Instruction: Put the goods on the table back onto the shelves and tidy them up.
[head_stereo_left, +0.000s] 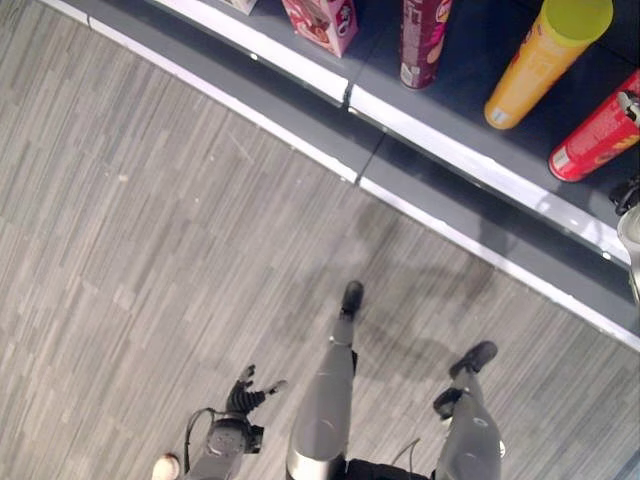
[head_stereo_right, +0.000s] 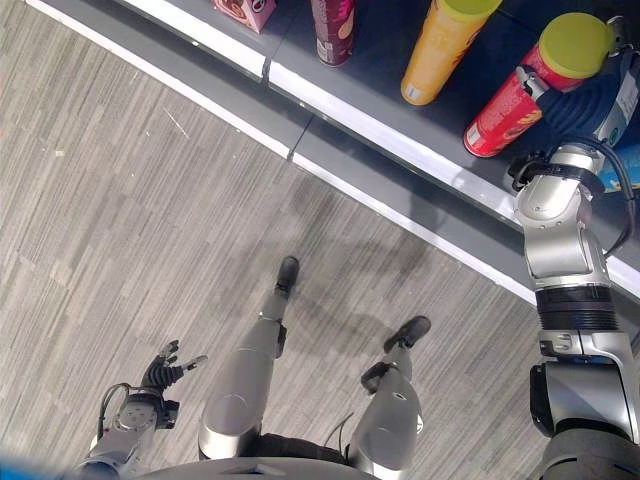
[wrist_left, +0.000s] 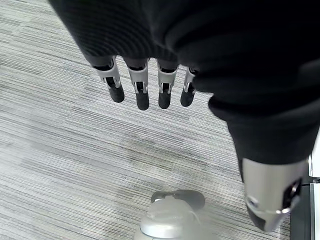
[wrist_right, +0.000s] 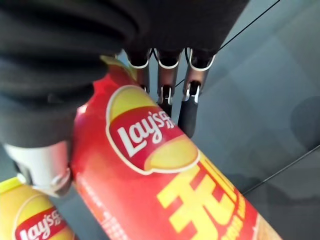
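Right wrist view: the right hand (wrist_right: 165, 95) is wrapped round a red crisp canister (wrist_right: 165, 175), fingers (wrist_right: 189, 110) on one side and the thumb at the opposite flank. In the right eye view the same red crisp canister stands tilted on the shelf (head_stereo_right: 400, 150) at roughly 2 o'clock, its yellow-green lid uppermost, with the hand's silver finger visible against its upper body.

Handling assessment: the canister appears to be a rigid tube with a glossy printed skin. It is probably light, and the smooth wrap is likely to slip under a loose hold. The wall may dent if squeezed hard. Recommended hold: mid-body, fingers opposed by the thumb, clear of the lid. The canister leans at present; it will probably need to be brought upright before release.

Shelf contents, read across the right eye view:
- pink carton (head_stereo_right: 245, 10) at 11 o'clock;
- dark red canister (head_stereo_right: 335, 30) at 12 o'clock;
- yellow-orange canister (head_stereo_right: 440, 45) at 1 o'clock, just beside the red one but apart from it.

A second yellow canister face appears beside the held one in the right wrist view.

Left hand (head_stereo_right: 165, 370): hangs over the wood-pattern floor (head_stereo_right: 120, 200) at 7 o'clock, fingers straight and relaxed, holding nothing.
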